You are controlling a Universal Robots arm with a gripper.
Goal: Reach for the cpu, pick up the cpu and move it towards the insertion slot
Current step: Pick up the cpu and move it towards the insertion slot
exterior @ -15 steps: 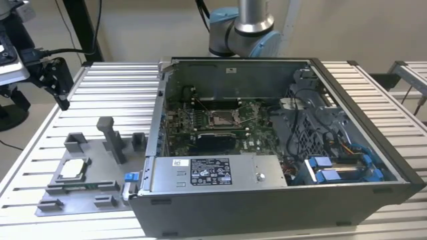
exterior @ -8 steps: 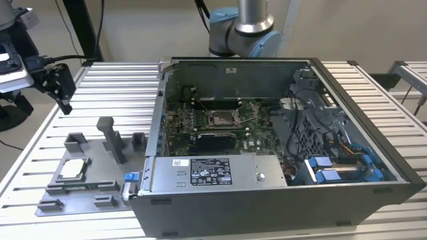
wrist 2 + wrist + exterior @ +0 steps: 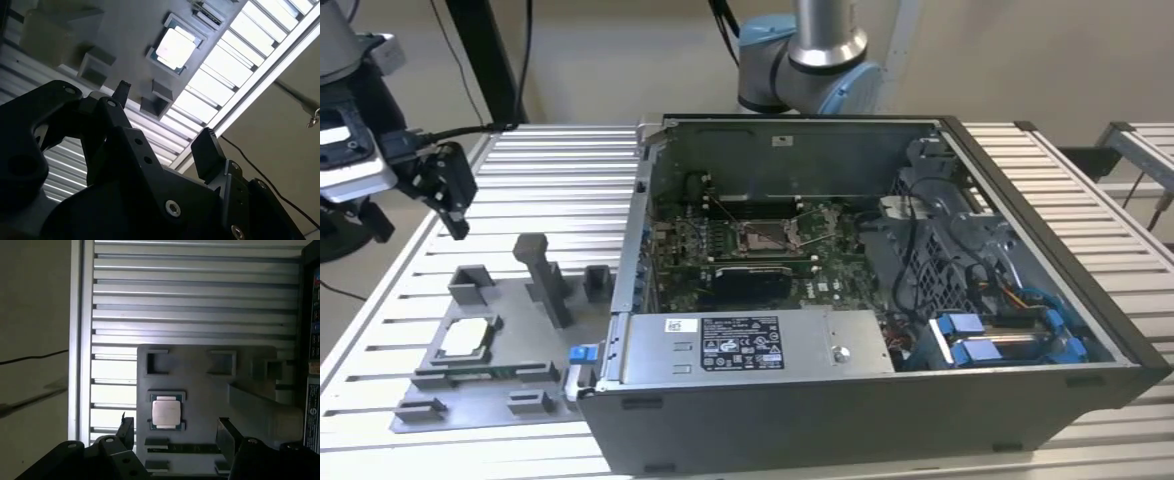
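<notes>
Now: claw (image 3: 175,432) wide open, empty, hovering above cpu (image 3: 166,411), not touching. Cpu sits in grey holder (image 3: 200,385) on counter (image 3: 175,300). Sticker (image 3: 740,343) on computer case (image 3: 854,420), print too small to read.

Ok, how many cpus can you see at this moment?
1. The cpu lies in its nest on the grey fixture plate, on the exterior view's left of the computer case; the open gripper hangs apart from it. The insertion slot looks empty.
</notes>
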